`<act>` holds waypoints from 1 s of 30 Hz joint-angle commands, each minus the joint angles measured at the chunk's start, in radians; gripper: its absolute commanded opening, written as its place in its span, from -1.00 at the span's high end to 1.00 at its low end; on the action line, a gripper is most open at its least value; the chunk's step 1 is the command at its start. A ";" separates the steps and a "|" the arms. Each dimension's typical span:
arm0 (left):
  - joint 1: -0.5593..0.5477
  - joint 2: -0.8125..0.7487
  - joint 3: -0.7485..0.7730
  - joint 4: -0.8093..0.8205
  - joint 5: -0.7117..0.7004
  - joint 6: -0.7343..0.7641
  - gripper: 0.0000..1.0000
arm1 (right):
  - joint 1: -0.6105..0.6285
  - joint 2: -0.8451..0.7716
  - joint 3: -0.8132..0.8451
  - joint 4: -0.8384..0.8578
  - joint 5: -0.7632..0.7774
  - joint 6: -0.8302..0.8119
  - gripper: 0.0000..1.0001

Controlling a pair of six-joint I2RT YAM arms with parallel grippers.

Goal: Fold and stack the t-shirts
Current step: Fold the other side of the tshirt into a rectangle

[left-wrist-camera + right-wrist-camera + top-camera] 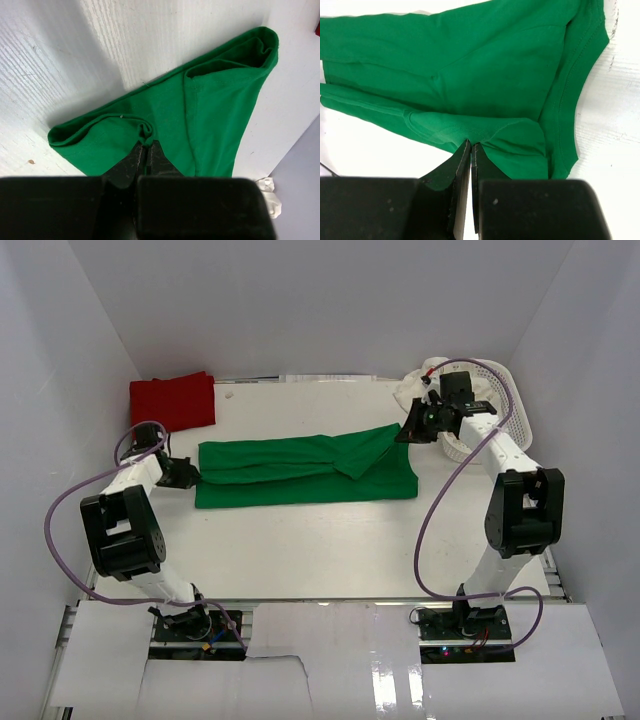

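Green t-shirt point(305, 472) stretched across white table point(300, 550), white walls point(300, 300) around; left claw point(145, 147), right claw point(470, 145) each pinching its edge.

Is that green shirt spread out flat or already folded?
Partly folded. The green t-shirt lies doubled into a long band, layers overlapping, with the left gripper and right gripper pinching its ends.

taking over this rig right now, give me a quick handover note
Both shut: left claw pinches the green shirt at its left end, right claw at its right end.
It lies mid-table, folded into a long strip.
The red shirt sits folded at the far left corner; a white shirt is bunched by the basket, far right.
To do: finish the green fold, fold white, stack all.
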 commanded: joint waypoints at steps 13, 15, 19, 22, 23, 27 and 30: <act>-0.026 0.039 0.099 0.028 -0.016 0.007 1.00 | -0.006 0.071 0.069 0.086 0.024 0.013 0.84; -0.025 0.045 0.105 0.027 -0.019 0.011 1.00 | -0.006 0.074 0.075 0.087 0.029 0.015 0.85; -0.026 0.064 0.112 0.027 -0.016 0.015 0.99 | -0.007 0.100 0.120 0.080 0.033 0.018 0.85; -0.026 0.071 0.111 0.028 -0.015 0.015 0.96 | -0.007 0.123 0.146 0.080 0.036 0.021 0.85; -0.026 0.077 0.112 0.028 -0.015 0.015 0.94 | -0.007 0.139 0.166 0.077 0.035 0.021 0.85; -0.026 0.097 0.119 0.030 -0.005 0.013 0.82 | -0.009 0.179 0.209 0.073 0.027 0.021 0.85; -0.026 0.120 0.129 0.030 0.004 0.016 0.72 | -0.009 0.208 0.223 0.081 0.014 0.020 0.84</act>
